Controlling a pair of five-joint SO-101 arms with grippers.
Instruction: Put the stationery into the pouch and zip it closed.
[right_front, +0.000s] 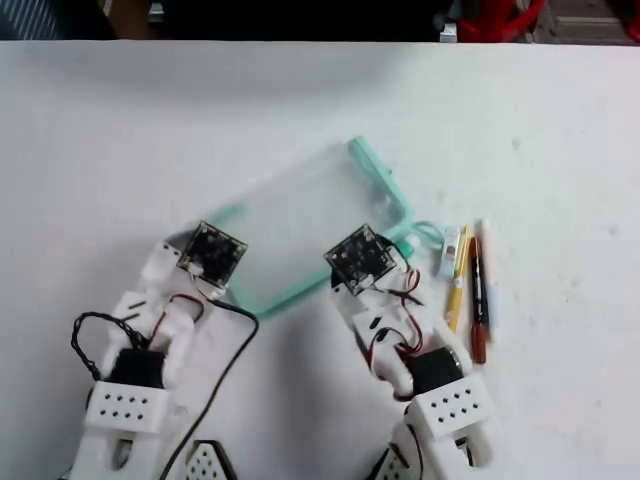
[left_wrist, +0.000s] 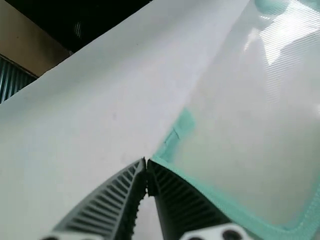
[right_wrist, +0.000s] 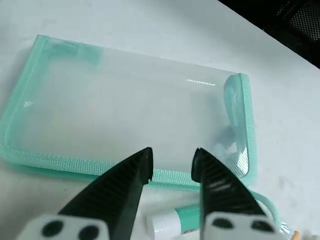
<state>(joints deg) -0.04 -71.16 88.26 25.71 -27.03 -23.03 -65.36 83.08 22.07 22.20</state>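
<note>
the left gripper (left_wrist: 145, 175) has its fingers together, tips right at a corner of the pouch (left_wrist: 250, 125); i cannot tell if any edge is pinched. the right gripper (right_wrist: 172, 162) is spread apart over the pouch's near edge, a glue stick (right_wrist: 172, 221) just below it and pens (right_front: 479, 295) beside. the pouch looks light, limp and slick, likely to slide; its woven trim (right_wrist: 50, 162) seems the surest hold.
</note>
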